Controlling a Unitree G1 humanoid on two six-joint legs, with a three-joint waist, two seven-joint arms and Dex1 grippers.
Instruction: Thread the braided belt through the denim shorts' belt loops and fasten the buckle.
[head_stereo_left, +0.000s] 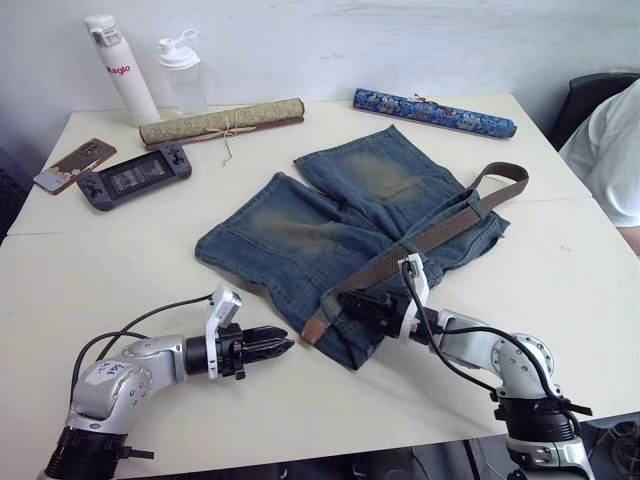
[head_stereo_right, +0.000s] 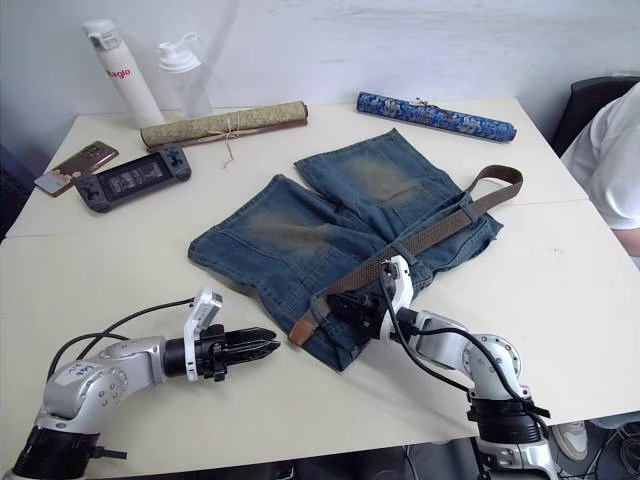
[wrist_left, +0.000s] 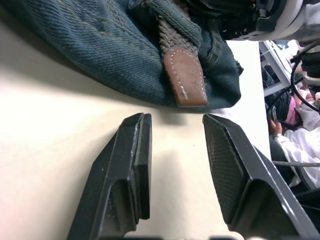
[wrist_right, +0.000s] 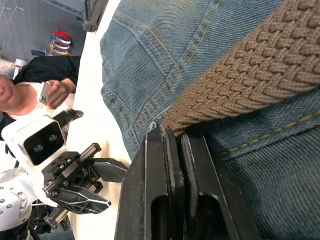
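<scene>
The denim shorts (head_stereo_left: 360, 235) are lying spread on the bench (head_stereo_left: 120, 270), with the braided belt (head_stereo_left: 425, 240) being run along their waistband. The belt is being pinched between the closed fingers of the right hand (head_stereo_left: 352, 303), near its leather tip (wrist_left: 186, 76). The left hand (head_stereo_left: 283, 345) is being held with fingers parted, just beside that tip, above the bench.

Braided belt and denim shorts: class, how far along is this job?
Done: the braided belt lies along the denim shorts' waistband. In hand: the right gripper pinches the strap while the left gripper waits open at the leather tip. Left: fastening; no buckle is visible.
</scene>
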